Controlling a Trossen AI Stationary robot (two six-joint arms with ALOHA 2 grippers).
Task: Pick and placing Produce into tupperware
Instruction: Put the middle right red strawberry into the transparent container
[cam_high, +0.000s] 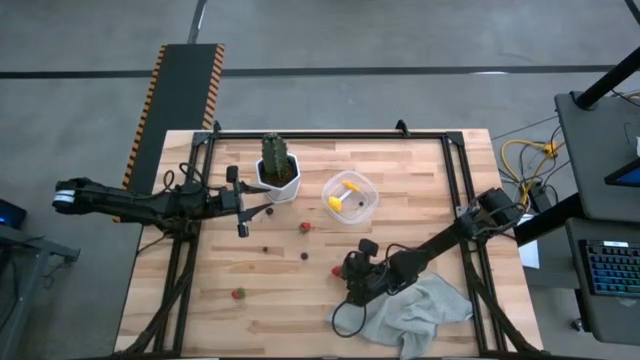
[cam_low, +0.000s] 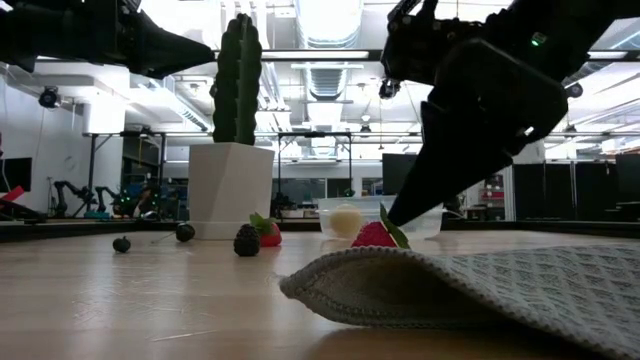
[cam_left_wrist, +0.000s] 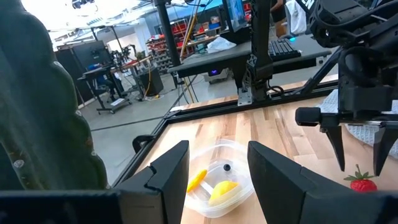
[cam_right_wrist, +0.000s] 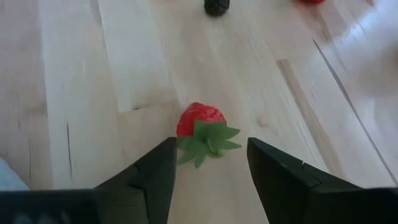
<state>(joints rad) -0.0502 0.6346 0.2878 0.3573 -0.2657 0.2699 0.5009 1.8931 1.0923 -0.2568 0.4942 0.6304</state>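
The tupperware (cam_high: 350, 197) already holds yellow pieces and a dark berry. The right gripper (cam_right_wrist: 208, 163), jaws apart and empty, straddles a strawberry (cam_right_wrist: 200, 122) on the bench (cam_high: 420, 170) — several others remain loose.

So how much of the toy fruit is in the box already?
Done: two yellow toy fruit pieces and a tiny dark berry sit in the clear plastic tub. In hand: nothing yet; the right hand is open around a red toy strawberry on the table. Left: that one, two more strawberries and loose dark berries. The left hand waits open by the white plant pot.
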